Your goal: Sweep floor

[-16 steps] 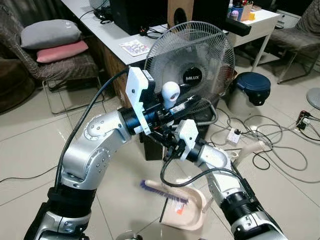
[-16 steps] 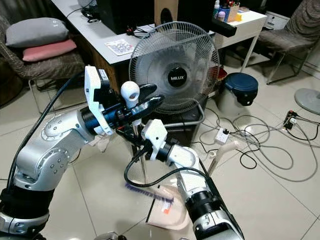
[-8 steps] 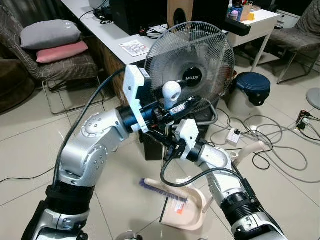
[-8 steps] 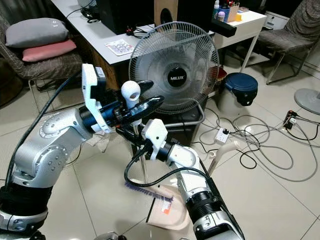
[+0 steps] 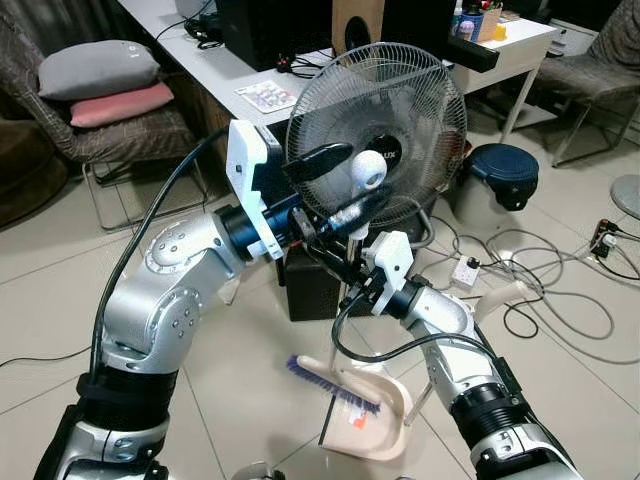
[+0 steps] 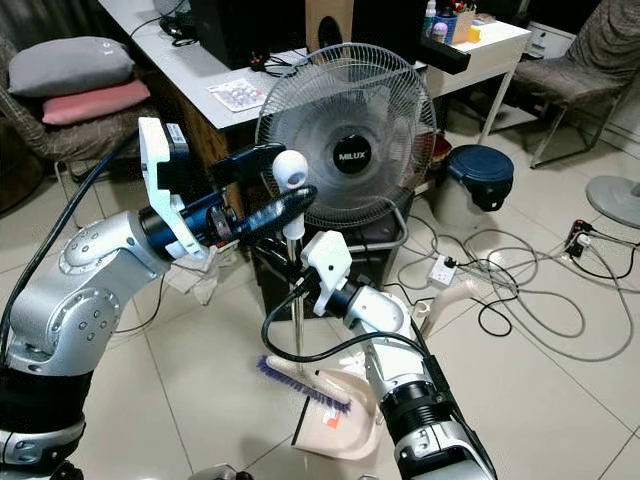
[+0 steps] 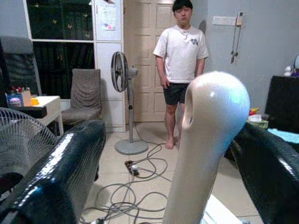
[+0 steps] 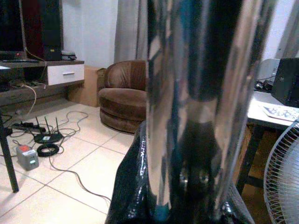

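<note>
The robot holds a broom (image 6: 293, 300) upright in front of a fan (image 6: 346, 150). The left hand (image 6: 278, 182) brackets the white knob (image 6: 291, 167) at the top of the pole, its fingers (image 7: 60, 163) spread on either side of the knob with a gap showing, so it steadies rather than clamps. The right hand (image 6: 290, 272) sits lower on the chrome pole and appears pressed onto it. The purple bristles (image 6: 300, 383) rest on the tiled floor (image 6: 200, 360) at the lip of a beige dustpan (image 6: 345, 420), which lies just beside the robot's right arm.

To sweep well, the right hand should likely drive short strokes toward the pan while the left hand only guides the top. The bristles need to stay flat on the tile. Cables (image 6: 520, 300) and a power strip (image 6: 444, 268) lie near, so strokes should stay short and clear of them and of the fan.
</note>
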Available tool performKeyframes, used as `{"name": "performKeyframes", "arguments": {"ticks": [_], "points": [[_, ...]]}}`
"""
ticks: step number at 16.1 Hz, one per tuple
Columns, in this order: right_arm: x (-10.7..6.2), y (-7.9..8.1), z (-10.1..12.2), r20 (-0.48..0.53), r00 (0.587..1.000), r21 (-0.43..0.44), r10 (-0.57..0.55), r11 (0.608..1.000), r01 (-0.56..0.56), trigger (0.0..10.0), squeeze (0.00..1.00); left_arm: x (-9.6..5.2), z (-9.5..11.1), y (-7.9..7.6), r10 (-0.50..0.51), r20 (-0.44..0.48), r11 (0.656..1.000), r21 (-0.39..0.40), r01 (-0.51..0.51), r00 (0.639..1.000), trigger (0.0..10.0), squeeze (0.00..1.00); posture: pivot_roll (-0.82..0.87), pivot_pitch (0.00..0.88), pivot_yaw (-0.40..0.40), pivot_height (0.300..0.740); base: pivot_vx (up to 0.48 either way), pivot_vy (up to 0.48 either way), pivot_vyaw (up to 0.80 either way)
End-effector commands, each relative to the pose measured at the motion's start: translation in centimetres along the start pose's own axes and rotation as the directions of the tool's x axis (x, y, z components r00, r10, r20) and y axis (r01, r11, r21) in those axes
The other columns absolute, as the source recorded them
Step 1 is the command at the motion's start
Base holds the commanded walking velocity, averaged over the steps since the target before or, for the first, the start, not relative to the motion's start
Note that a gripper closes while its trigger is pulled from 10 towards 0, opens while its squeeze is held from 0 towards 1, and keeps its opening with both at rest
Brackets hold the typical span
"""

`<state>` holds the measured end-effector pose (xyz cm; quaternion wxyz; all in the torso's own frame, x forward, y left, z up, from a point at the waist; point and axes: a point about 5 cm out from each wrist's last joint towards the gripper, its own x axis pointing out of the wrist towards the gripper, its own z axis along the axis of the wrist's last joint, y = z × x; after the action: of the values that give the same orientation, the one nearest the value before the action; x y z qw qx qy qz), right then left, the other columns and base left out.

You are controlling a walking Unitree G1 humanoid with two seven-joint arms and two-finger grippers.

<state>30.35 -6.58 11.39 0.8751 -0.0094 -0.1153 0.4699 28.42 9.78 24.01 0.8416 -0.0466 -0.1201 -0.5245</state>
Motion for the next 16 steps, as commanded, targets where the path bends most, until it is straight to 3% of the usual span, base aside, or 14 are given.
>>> {"name": "performKeyframes", "arguments": {"ticks": [1,6,10,16], "points": [[0.4,-0.2,1.0,0.043,0.999,-0.020,-0.002,1.000,0.002,0.0,0.00,0.0,0.1,-0.4,-0.022,-0.014,0.999,0.028,0.023,1.000,10.0,0.00,-0.02,0.000,0.039,0.740,0.000,0.000,0.00],[0.4,0.2,1.2,0.060,0.997,-0.016,0.053,0.999,-0.052,0.0,0.00,0.5,0.1,-1.3,-0.148,-0.013,0.989,0.023,0.148,0.989,10.0,0.00,-0.02,0.000,0.037,0.740,0.000,0.000,0.00],[0.1,0.4,1.3,0.060,0.995,-0.007,0.085,0.996,-0.085,0.0,0.00,0.5,-0.1,-2.5,-0.288,-0.048,0.952,0.090,0.291,0.956,10.0,0.00,-0.02,0.000,0.033,0.740,0.000,0.000,0.00],[-0.8,1.2,1.1,0.045,0.987,-0.005,0.153,0.988,-0.153,0.0,0.00,1.2,-0.8,-1.6,-0.308,-0.090,0.938,0.136,0.318,0.947,10.0,0.00,-0.03,0.002,0.034,0.740,0.000,0.000,0.00]]}}
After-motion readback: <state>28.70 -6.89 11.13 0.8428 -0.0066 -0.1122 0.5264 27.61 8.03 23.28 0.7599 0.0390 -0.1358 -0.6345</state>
